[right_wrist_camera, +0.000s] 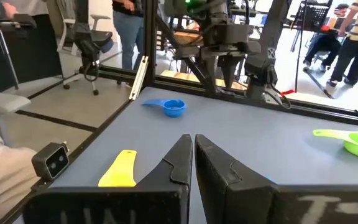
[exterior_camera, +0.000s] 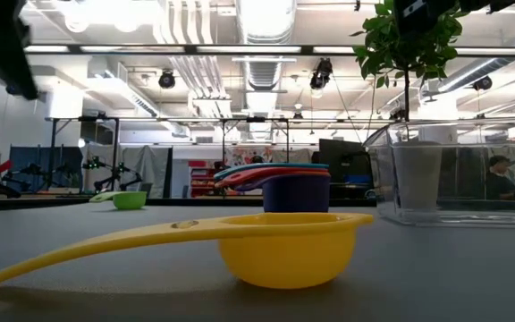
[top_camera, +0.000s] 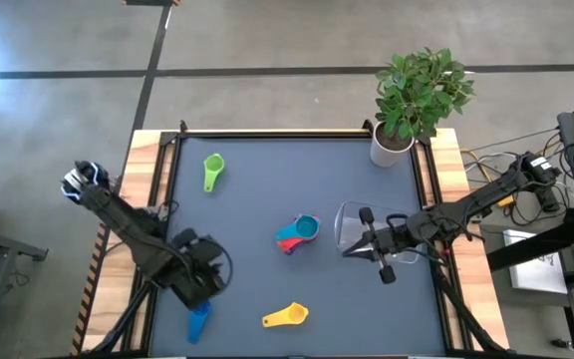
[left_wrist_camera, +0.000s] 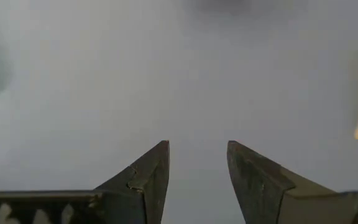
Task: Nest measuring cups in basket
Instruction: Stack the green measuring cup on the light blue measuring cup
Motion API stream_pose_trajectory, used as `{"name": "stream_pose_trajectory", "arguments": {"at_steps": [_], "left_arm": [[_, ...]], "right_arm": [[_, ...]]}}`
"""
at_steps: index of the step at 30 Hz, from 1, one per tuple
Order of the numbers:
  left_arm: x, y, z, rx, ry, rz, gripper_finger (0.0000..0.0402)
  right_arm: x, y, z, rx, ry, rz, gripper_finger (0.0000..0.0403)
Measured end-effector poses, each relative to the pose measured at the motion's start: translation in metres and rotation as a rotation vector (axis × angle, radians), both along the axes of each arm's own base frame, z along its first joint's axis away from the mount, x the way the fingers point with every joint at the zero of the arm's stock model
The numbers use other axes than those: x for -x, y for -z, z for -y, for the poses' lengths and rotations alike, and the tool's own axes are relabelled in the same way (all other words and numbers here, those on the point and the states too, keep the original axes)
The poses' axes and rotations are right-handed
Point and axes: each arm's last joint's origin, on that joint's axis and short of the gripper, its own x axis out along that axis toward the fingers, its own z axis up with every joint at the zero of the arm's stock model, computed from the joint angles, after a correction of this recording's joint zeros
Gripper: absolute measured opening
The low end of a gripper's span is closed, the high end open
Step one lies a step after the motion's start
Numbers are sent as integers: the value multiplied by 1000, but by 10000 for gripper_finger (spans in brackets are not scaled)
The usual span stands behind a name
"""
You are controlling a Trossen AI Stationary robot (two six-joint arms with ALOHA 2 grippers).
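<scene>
A clear basket (top_camera: 344,221) (exterior_camera: 459,179) stands on the table at the right. My right gripper (top_camera: 352,245) (right_wrist_camera: 193,138) is shut and hangs level over it, holding nothing. On the mat lie a green cup (top_camera: 212,170), a yellow cup (top_camera: 287,316) (exterior_camera: 280,246), a blue cup (top_camera: 198,321) (right_wrist_camera: 173,107), and a nested stack with a light blue cup on top (top_camera: 302,230) (exterior_camera: 275,183). My left gripper (top_camera: 203,291) (left_wrist_camera: 197,144) is open, slanting down over the near left, just beyond the blue cup, with nothing between its fingers.
A white pot with a green plant (top_camera: 414,100) stands at the table's far right corner. Bare mat lies between the cups in the middle of the table. In the right wrist view, people and chairs show in the room beyond the table.
</scene>
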Motion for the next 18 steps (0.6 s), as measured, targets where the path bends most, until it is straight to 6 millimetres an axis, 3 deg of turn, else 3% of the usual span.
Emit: {"name": "stream_pose_trajectory", "arguments": {"at_steps": [7, 18], "left_arm": [[28, 12, -2, 90, -116, -126, 125], [36, 39, 12, 338, -113, -244, 108]], "right_arm": [[0, 2, 0, -34, 3, -18, 9], [0, 3, 0, -38, 3, -25, 9]]}}
